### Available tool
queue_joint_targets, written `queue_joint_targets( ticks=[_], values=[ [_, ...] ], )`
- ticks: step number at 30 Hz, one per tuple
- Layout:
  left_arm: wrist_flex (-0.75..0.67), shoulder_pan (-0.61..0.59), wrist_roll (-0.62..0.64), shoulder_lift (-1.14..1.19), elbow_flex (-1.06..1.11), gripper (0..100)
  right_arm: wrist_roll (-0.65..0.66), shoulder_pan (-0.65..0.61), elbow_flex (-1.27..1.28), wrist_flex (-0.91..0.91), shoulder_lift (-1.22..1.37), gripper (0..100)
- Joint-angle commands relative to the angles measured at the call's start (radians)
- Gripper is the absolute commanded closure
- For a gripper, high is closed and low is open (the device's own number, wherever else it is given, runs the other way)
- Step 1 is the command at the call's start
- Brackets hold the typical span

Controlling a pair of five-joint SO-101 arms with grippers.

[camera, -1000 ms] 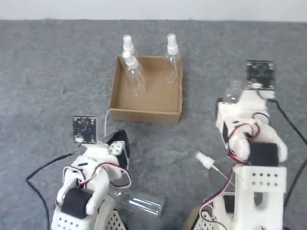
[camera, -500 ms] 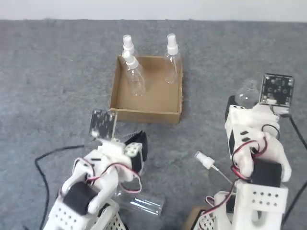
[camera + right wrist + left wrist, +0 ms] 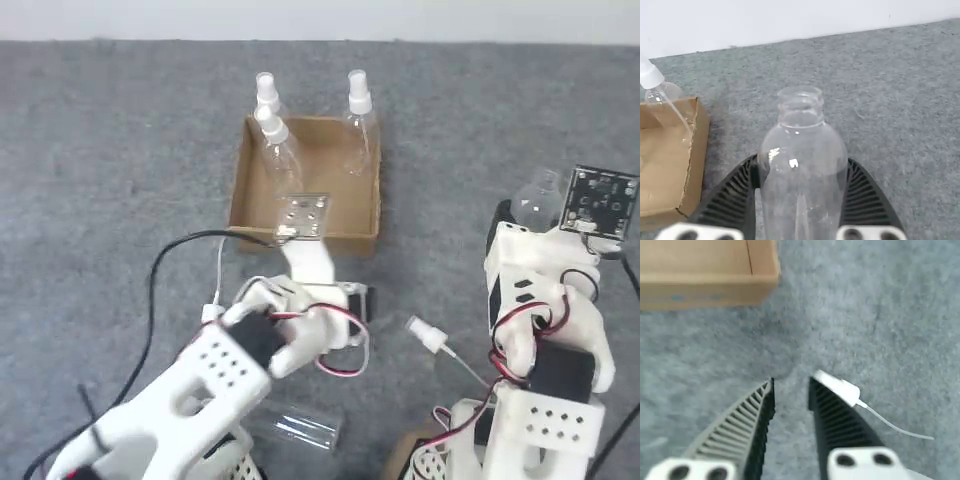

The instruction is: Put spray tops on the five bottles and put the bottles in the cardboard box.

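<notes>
Box (image 3: 345,243): three capped bottles (image 3: 283,160) upright at its far end. Left arm has swung in from near-left. The left gripper (image 3: 791,385) hangs parted, one finger just beside the loose top (image 3: 840,388), so a pickup looks next. Right gripper (image 3: 802,167), drawn back rightward, clamps an uncapped bottle (image 3: 801,135) upright, ready for that top.

1. The cardboard box (image 3: 350,242) sits far and central on the grey carpet (image 3: 100,200).
2. Three bottles (image 3: 280,155) stand along its far wall.
3. The spray top (image 3: 428,335) lies near-right of the box, with the left claw (image 3: 791,383) just beside it.
4. The right claw (image 3: 802,167) holds a bottle (image 3: 538,198) upright, right of the box.
5. A second bottle (image 3: 295,425) lies nearest, left of the spray top.
</notes>
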Motion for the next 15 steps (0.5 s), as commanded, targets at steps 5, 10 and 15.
queue_joint_targets(
  ticks=[5, 10, 15],
  values=[
    [-0.209, 0.158, 0.117, 0.183, -0.062, 83, -0.009, 0.015, -0.014, -0.03, -0.028, 92.5],
    [-0.236, 0.222, 0.173, 0.298, -0.14, 83, -0.009, 0.015, -0.014, -0.03, -0.028, 92.5],
    [-0.236, 0.285, 0.226, 0.465, -0.257, 83, -0.009, 0.015, -0.012, -0.03, -0.025, 92.5]
  ],
)
